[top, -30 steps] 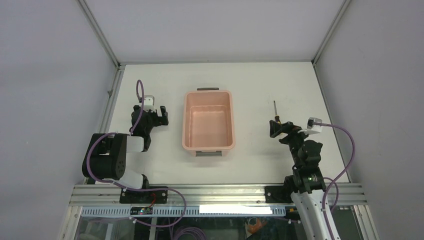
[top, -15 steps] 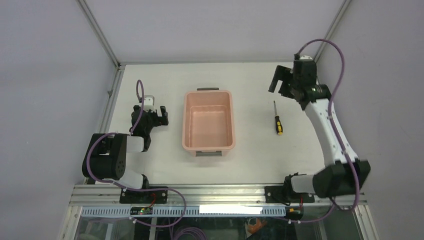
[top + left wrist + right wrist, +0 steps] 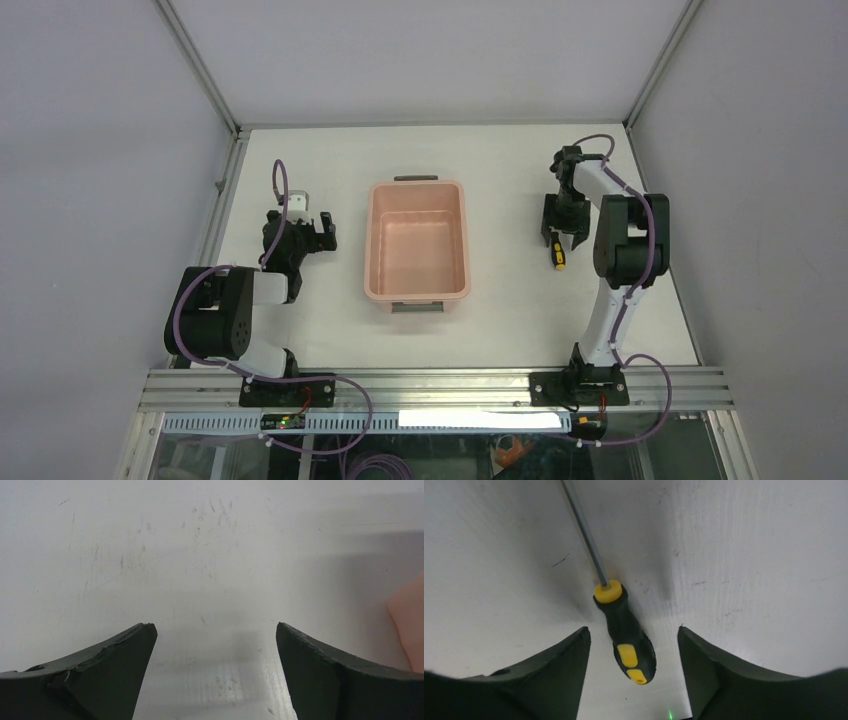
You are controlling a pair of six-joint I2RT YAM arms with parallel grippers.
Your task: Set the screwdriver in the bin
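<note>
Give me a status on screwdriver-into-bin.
Done: the right gripper is down over the screwdriver, one finger each side of the handle. In hand: the grasp; gaps show on both sides, so nothing is held, and the screwdriver lies on the table. Left: close, lift, carry to the bin, which is empty, and release. The left gripper is open beside the bin.

Overall light: bright, even and diffuse; the white table reads pale grey, with no hard glare.
Shadows, top view: short and soft, close against the bin.
Left wrist view: table scratches sharp; a broad soft shadow across the upper right; dark fingers at the bottom edge slightly soft.
Right wrist view: screwdriver crisp, faint sheen on its shaft; soft grey shadow bands beside it; a tiny green spot at bottom centre.
</note>
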